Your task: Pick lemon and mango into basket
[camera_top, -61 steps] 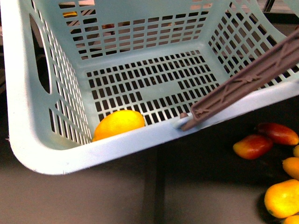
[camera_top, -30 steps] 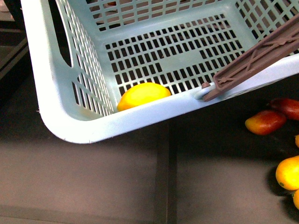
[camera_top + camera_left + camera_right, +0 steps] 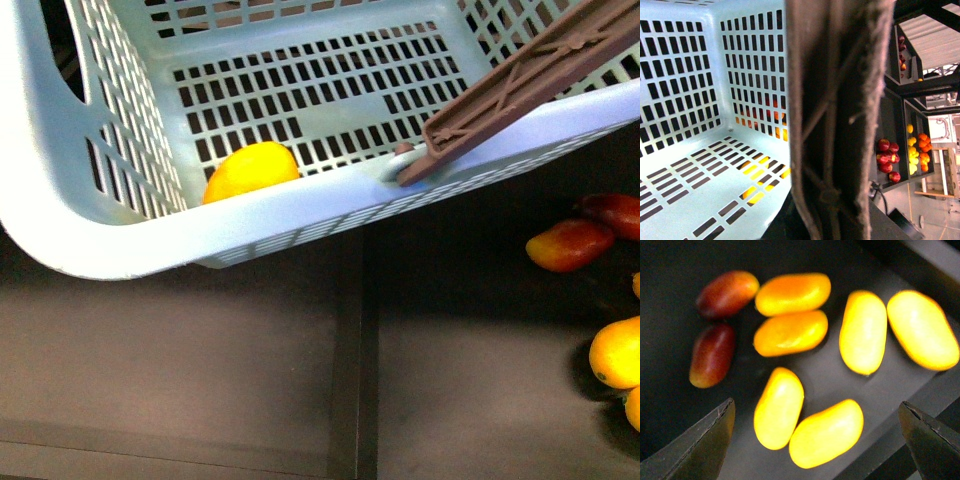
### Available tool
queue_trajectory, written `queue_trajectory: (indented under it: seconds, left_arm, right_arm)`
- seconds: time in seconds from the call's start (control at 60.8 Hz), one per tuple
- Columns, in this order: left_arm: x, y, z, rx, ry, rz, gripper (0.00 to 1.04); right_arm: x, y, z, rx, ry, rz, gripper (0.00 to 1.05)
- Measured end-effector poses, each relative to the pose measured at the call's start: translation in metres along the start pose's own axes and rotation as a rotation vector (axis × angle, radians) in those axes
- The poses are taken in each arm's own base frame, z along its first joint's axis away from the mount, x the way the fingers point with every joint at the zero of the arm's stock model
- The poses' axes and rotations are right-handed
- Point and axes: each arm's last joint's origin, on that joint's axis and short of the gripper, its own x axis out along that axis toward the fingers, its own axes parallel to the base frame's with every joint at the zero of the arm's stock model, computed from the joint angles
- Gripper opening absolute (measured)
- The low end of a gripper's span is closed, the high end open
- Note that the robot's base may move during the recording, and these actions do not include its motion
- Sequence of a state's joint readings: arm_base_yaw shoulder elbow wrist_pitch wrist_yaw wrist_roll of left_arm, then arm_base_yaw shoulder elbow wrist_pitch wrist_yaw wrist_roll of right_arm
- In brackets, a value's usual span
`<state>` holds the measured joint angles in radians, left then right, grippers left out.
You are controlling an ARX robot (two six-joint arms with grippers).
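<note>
The light aqua plastic basket (image 3: 120, 240), slotted through walls and floor, fills most of our front view, tilted over the dark matte table (image 3: 200, 380), with its smooth rounded rim nearest us. Across its right side runs the brown ribbed plastic handle (image 3: 520, 85), pinned to the rim at a pivot. In the left wrist view this handle stands so close that it blocks the middle of the picture and hides the left claw, so we cannot tell whether that claw is wide or closed. Beyond the handle, well away, dark display shelves (image 3: 905, 100) carry red apples (image 3: 887, 159) and small yellow and orange fruit. Yellow and red patches glow through the basket's slots there, but we cannot tell what they are. On the table right of the basket, apart from it, lie two red-and-yellow elongated mangoes (image 3: 568, 245). Nearer us are rounder yellow fruits (image 3: 615, 352), cut off by the edge. The right wrist view looks down on a loose heap of eight glossy oval fruits (image 3: 790, 332): two dark red, two orange, four pale yellow. Over them the right claw (image 3: 816, 404) is spread wide and holds nothing, its dark pointed fingers (image 3: 710, 440) at either side. The smooth, bright yellow oval lemon (image 3: 250, 170) lies inside the basket on the slotted floor against the near wall, partly hidden by the rim.
</note>
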<state>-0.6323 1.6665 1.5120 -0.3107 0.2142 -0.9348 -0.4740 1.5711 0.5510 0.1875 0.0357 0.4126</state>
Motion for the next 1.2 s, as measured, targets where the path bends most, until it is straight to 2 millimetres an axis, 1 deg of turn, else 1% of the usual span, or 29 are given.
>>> queue_trajectory:
  seconds: [0.165, 0.28, 0.362, 0.543, 0.79, 0.888, 0.971, 1.201]
  left_arm:
    - [0.000, 0.000, -0.001, -0.001, 0.009, -0.007, 0.06]
    - [0.000, 0.000, -0.001, -0.001, 0.007, -0.005, 0.06]
    - [0.000, 0.000, 0.000, -0.001, 0.003, -0.002, 0.06]
    - [0.000, 0.000, 0.000, -0.002, 0.002, -0.002, 0.06]
    - [0.000, 0.000, 0.000, -0.002, 0.004, -0.003, 0.06]
    - [0.000, 0.000, -0.001, -0.002, 0.004, -0.003, 0.06]
    - [0.000, 0.000, -0.001, -0.002, 0.003, -0.002, 0.06]
    - [0.000, 0.000, -0.001, -0.001, 0.004, -0.003, 0.06]
  right_arm:
    - [0.047, -0.010, -0.024, 0.039, 0.138, -0.078, 0.96]
    - [0.068, -0.013, -0.042, 0.057, 0.208, -0.121, 0.96]
    - [0.077, -0.010, -0.049, 0.069, 0.232, -0.127, 0.96]
    - [0.090, 0.006, -0.054, 0.100, 0.245, -0.108, 0.96]
    - [0.115, 0.020, -0.066, 0.142, 0.275, -0.122, 0.96]
    - [0.121, 0.026, -0.069, 0.146, 0.283, -0.119, 0.96]
    - [0.126, 0.034, -0.071, 0.148, 0.288, -0.115, 0.96]
    - [0.150, 0.062, -0.077, 0.153, 0.302, -0.101, 0.96]
